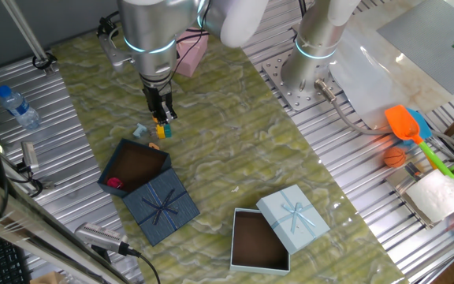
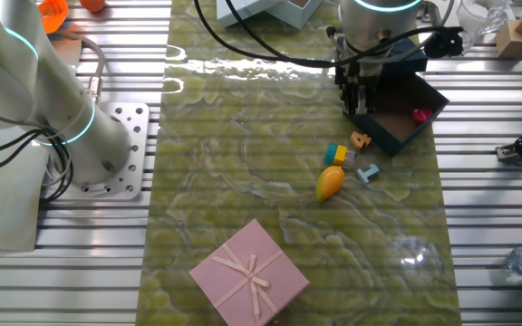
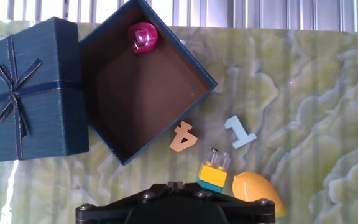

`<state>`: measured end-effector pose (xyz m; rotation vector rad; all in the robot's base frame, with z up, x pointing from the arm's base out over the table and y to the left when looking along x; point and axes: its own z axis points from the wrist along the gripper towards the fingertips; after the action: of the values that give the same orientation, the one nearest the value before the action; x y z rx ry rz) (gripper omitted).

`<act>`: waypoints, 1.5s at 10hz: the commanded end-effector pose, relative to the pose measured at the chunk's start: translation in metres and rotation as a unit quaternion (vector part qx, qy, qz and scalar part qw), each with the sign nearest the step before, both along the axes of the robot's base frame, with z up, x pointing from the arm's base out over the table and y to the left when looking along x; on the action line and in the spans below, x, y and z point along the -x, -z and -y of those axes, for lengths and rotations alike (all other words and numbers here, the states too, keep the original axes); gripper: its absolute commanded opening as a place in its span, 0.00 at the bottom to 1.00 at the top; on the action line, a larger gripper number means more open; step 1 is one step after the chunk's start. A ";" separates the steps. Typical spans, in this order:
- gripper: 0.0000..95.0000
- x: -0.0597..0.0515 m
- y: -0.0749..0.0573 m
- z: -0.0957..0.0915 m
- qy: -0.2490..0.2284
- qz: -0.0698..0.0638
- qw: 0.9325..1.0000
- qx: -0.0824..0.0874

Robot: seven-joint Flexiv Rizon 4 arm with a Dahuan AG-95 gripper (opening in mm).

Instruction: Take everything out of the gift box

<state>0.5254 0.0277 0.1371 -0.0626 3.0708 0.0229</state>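
Above the green mat, the gripper [image 1: 162, 116] hangs near the navy gift box [image 1: 135, 169]; its fingers are closed. Just outside the box lie an orange "4" [image 3: 183, 137], teal "1" [image 3: 239, 132], yellow-teal brick [image 3: 214, 173] and yellow mango toy [image 3: 258, 192]. One pink-red toy [image 3: 143, 37] sits in the box's corner; the lid [image 3: 25, 98] lies beside it.

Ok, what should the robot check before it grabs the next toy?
1. Lid off the gift box: ok.
2. Gift box emptied: not ok, the pink toy sits in a corner.
3. Orange 4, teal 1, block and yellow toy out on the mat: ok.
4. Hand free: ok, fingers closed and empty.
5. Hand over the box: not ok, it hangs beside it.
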 end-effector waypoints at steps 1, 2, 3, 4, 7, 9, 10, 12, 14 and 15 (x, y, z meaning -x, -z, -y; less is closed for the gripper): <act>0.00 0.000 0.000 0.000 -0.002 0.002 1.000 -0.001; 0.00 0.000 0.000 0.000 -0.002 0.002 1.000 -0.001; 0.00 0.000 0.000 0.000 -0.001 0.002 1.000 0.000; 0.00 0.000 0.000 0.000 -0.002 0.004 1.000 0.000; 0.00 0.000 0.000 0.000 -0.002 0.005 1.000 0.000; 0.00 0.000 0.000 0.000 0.001 0.004 1.000 0.001; 0.00 0.000 0.000 0.000 0.003 0.004 1.000 0.002; 0.00 0.000 0.000 0.000 0.001 0.005 1.000 0.001; 0.00 0.000 0.000 0.000 0.002 0.005 1.000 0.002; 0.00 0.000 0.000 0.000 0.002 0.005 1.000 0.002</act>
<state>0.5250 0.0279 0.1370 -0.0566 3.0601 0.0193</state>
